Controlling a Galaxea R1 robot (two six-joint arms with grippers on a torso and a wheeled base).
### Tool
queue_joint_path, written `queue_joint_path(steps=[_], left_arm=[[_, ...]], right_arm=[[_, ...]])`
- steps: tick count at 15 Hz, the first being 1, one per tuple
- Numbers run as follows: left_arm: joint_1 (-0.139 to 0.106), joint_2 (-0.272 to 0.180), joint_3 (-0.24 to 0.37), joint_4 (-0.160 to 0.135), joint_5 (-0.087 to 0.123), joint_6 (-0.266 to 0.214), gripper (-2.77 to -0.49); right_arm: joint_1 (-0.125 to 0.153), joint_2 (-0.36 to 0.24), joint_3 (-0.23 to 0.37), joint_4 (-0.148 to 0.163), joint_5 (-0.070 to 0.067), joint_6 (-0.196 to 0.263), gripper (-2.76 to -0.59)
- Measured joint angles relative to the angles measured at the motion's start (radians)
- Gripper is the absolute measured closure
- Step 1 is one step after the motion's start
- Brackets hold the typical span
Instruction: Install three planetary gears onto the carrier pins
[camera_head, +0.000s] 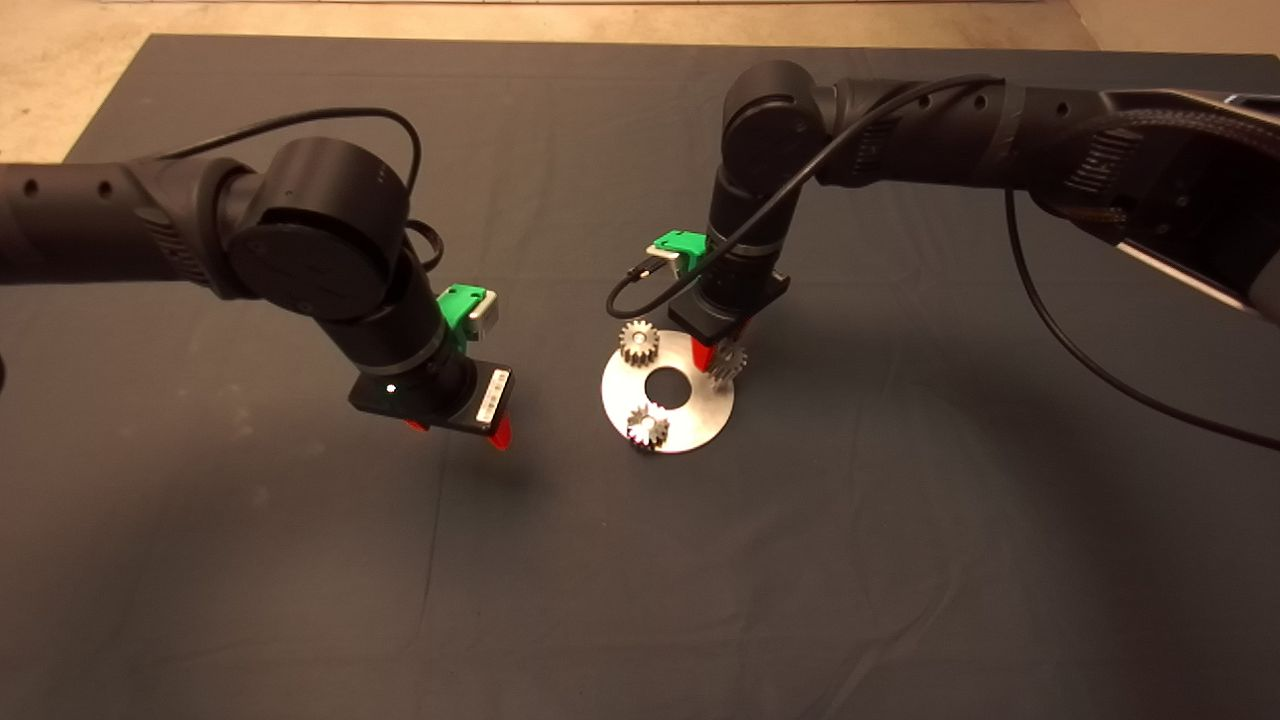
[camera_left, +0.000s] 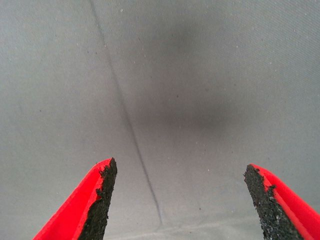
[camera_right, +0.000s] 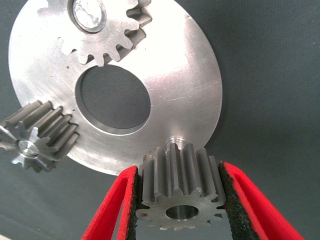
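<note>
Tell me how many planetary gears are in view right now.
3. Two gears sit on carrier pins on the disc: one far, one near. The third is held in the right gripper by the last pin.

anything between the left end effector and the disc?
Nothing. In the head view only bare dark mat lies between the left end effector and the disc. The left wrist view shows only mat between its open fingers.

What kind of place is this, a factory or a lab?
More likely a lab or test bench: a plain dark mat over a table, a bare pale floor beyond it, and only one metal disc with small gears for two robot arms.
</note>
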Motion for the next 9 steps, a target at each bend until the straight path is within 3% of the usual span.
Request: queue_joint_path(steps=[9], left_arm=[[0.0,-0.006,0.001,0.0,0.0,0.0,-1.78]], right_arm=[[0.0,0.0,0.01,0.0,0.0,-0.051,-1.01]])
